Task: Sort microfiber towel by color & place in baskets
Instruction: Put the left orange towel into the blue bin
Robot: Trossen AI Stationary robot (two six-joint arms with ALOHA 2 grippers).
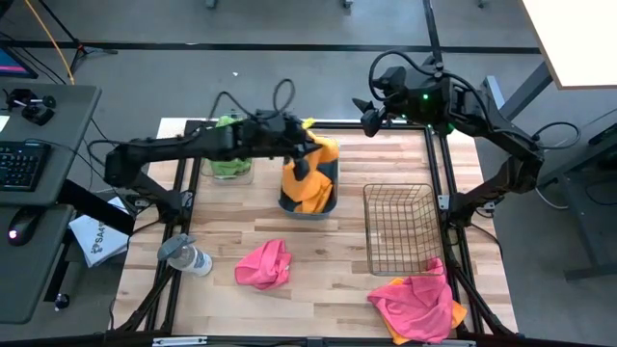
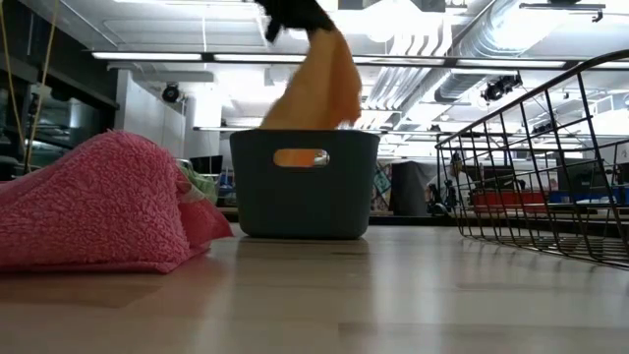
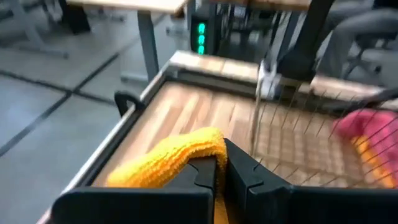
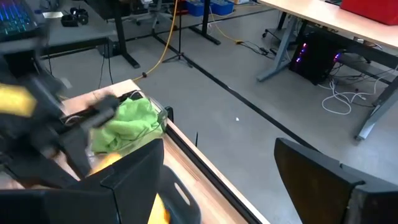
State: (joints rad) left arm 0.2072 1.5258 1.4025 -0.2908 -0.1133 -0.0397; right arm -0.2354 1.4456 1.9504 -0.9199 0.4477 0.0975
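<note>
My left gripper (image 1: 307, 159) (image 2: 295, 14) hangs over the teal tub (image 1: 287, 200) (image 2: 305, 187), shut on an orange-yellow towel (image 1: 324, 152) (image 2: 320, 87) (image 3: 165, 163). The clear bin (image 1: 231, 170) to the left of the tub holds green towels (image 4: 124, 121). The wire basket (image 1: 400, 226) (image 2: 550, 167) stands to the right of the tub. A pink towel (image 1: 263, 262) (image 2: 88, 202) lies crumpled on the table in front. A pink and orange pile (image 1: 416, 304) lies at the near right corner. My right gripper (image 1: 368, 118) (image 4: 230, 186) waits open, raised over the far edge. My left gripper pinches the orange-yellow towel between its two fingers at a bunched upper fold (image 3: 208, 146); how many layers, I cannot tell. The fingers (image 3: 205, 177) come from above, slanting from the left. The towel hangs below them, its lower end (image 1: 310, 198) inside the teal tub.
A water bottle (image 1: 183, 255) lies near the table's left edge. Bare wood (image 1: 328, 246) shows between the tub, the pink towel and the wire basket. A dark frame rail (image 1: 445, 173) runs along the table's right side. A desk with a keyboard (image 1: 19, 164) stands beyond the left edge.
</note>
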